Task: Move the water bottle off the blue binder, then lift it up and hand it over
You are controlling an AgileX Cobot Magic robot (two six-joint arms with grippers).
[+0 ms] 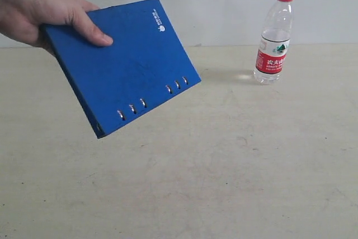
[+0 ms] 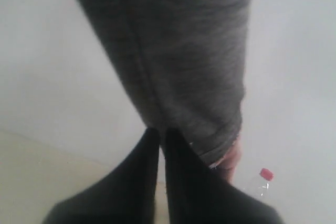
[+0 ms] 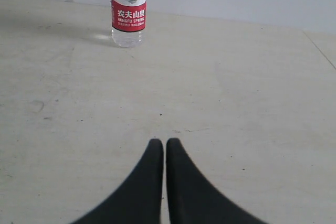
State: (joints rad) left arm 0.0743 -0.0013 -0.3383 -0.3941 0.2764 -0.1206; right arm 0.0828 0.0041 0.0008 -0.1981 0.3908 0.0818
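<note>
A person's hand [image 1: 39, 12] holds the blue binder [image 1: 126, 65] tilted in the air at the left of the exterior view, its rivets along the lower edge. The water bottle [image 1: 274, 40], clear with a red cap and red-and-white label, stands upright on the table at the back right, apart from the binder. The right wrist view shows the bottle [image 3: 128, 9] far ahead of my right gripper [image 3: 164, 144], which is shut and empty. My left gripper [image 2: 161, 134] is shut too, with a grey sleeve [image 2: 173, 51] close behind it and the bottle's cap [image 2: 266, 174] far off.
The beige table [image 1: 224, 172] spreads across the exterior view, meeting a pale wall [image 1: 224, 4] behind the bottle. Neither arm shows in the exterior view. The person's wrist [image 2: 231, 156] appears beside the sleeve in the left wrist view.
</note>
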